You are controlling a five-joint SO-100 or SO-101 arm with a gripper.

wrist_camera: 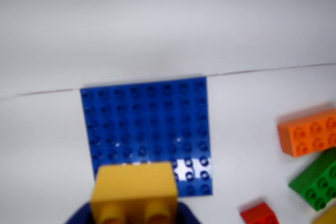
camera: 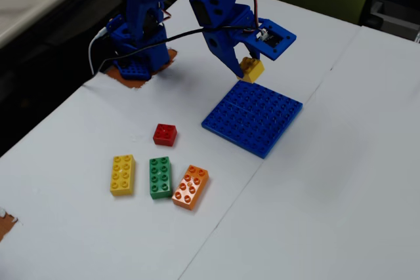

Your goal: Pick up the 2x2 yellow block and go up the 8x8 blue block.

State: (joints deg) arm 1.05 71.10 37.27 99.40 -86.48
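The 2x2 yellow block (camera: 251, 69) hangs in my blue gripper (camera: 245, 69), held in the air just above the far left edge of the 8x8 blue block (camera: 254, 118). In the wrist view the yellow block (wrist_camera: 135, 192) fills the bottom centre with its studs towards the camera, and blue jaws show on both sides of it. The blue baseplate (wrist_camera: 147, 124) lies flat beyond it on the white table. The gripper (wrist_camera: 134, 214) is shut on the yellow block.
In the fixed view a red 2x2 brick (camera: 165, 134), a long yellow brick (camera: 123, 175), a green brick (camera: 159, 177) and an orange brick (camera: 190, 187) lie left of the baseplate. The arm's base (camera: 134, 50) stands at the back. A table seam (camera: 308, 96) runs past the plate.
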